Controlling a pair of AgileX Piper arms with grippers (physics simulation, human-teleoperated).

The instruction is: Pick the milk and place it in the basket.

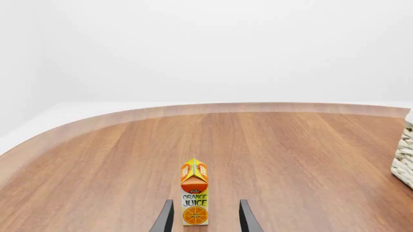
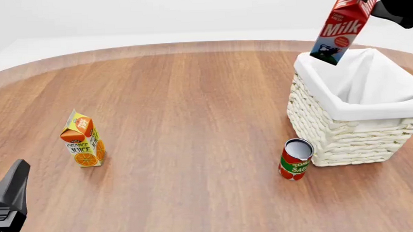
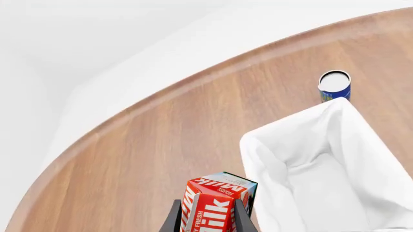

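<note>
Two arms in play; left gripper (image 2: 9, 203) idles low at the near left, jaws parted wide with nothing between them, pointed at the orange juice carton (image 2: 83, 139) standing on the surface (image 2: 185, 106); further right the tomato can (image 2: 295, 159) stands just beside the basket (image 2: 344, 132); above its far rim the right gripper (image 3: 208, 217) clamps the tilted milk (image 2: 340, 27), red top, blue-white base; carry step underway, next call: centre over the lining, lower, release
</note>
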